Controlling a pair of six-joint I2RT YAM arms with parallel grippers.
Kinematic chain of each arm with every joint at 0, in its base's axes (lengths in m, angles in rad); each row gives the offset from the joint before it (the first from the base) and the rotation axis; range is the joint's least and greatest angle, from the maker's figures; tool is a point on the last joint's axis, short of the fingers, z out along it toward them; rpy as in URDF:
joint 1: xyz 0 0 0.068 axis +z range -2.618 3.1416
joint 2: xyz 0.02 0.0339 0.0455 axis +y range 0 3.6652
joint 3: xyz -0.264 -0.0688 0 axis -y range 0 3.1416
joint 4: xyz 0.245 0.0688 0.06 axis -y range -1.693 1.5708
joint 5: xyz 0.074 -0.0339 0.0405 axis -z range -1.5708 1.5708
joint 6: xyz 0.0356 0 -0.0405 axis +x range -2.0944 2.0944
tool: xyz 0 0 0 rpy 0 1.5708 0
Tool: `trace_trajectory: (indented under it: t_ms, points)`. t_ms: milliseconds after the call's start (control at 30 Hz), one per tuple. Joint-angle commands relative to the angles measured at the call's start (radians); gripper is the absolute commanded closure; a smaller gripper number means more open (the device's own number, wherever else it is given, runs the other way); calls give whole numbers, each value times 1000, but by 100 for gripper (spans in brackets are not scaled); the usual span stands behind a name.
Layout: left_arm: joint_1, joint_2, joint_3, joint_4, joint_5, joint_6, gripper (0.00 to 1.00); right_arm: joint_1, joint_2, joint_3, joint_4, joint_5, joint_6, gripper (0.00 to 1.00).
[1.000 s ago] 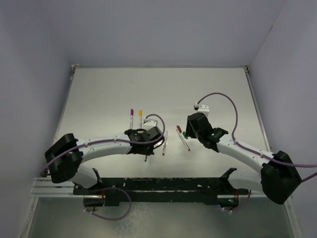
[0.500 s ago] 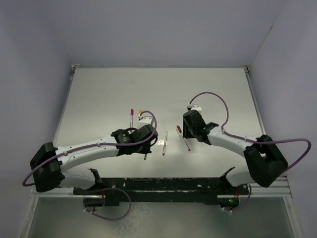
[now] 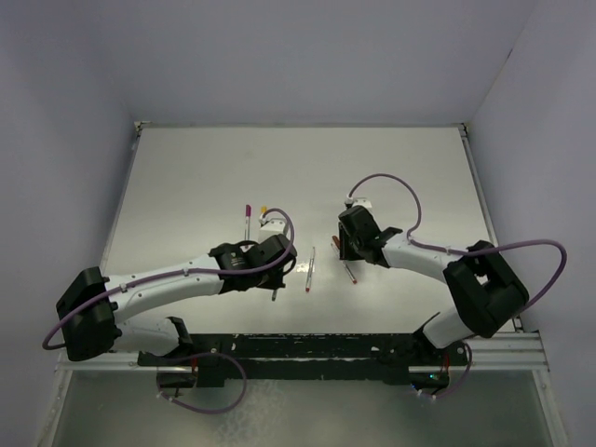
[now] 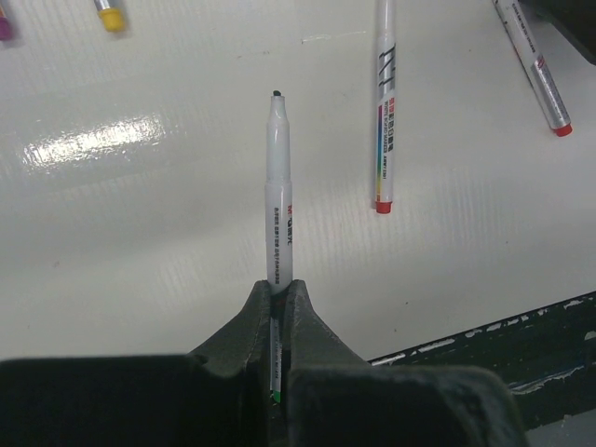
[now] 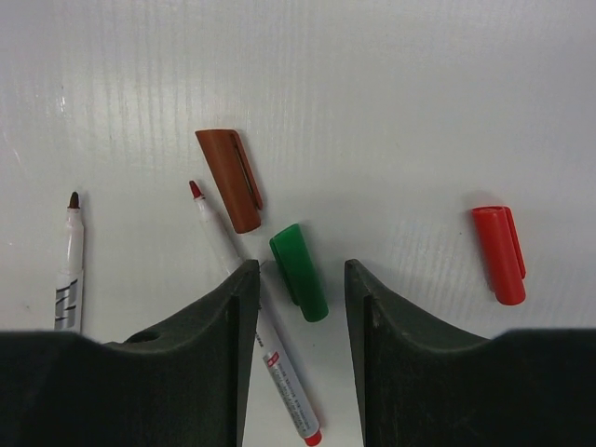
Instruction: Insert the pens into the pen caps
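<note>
My left gripper (image 3: pixel 271 272) is shut on a silver-grey pen (image 4: pixel 279 200) with a dark tip pointing away and a green end between the fingers (image 4: pixel 244 321). My right gripper (image 5: pixel 300 279) is open and low over the table, its jaws either side of the green cap (image 5: pixel 300 272) without touching it. A dark red cap (image 5: pixel 230 179) lies just beyond, and a red cap (image 5: pixel 499 253) to the right. A red-tipped pen (image 5: pixel 270 349) runs under the left finger (image 5: pixel 223 326). Another pen (image 5: pixel 70 265) lies at the far left. In the top view the right gripper (image 3: pixel 347 246) hides the green cap.
Two loose pens with red ends (image 4: pixel 383 112) (image 4: pixel 535 70) lie right of the held pen. A yellow end (image 4: pixel 110 14) and a magenta end (image 4: pixel 4 23) show at the top left, also in the top view (image 3: pixel 264 211) (image 3: pixel 247 220). The black rail (image 3: pixel 307 349) runs along the near edge.
My left gripper has lifted a little with the pen, then held still. My right gripper has moved down, closing in over the caps.
</note>
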Motion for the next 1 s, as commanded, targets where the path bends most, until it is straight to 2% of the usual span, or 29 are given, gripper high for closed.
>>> trace_trajectory:
  t_ms: [0, 333, 467, 967]
  points:
    - [-6, -10, -7, 33, 0, -17, 100, -5, 20, 43, 15, -2, -7, 56]
    - [-6, 1, -7, 39, 5, -16, 100, -7, 69, 55, -18, 17, 18, 57]
    - [-7, 9, -5, 44, 5, -16, 100, -8, 82, 63, -53, 16, 35, 60]
    - [-6, 18, -3, 41, -3, -13, 100, -7, 56, 15, -97, 18, 84, 65]
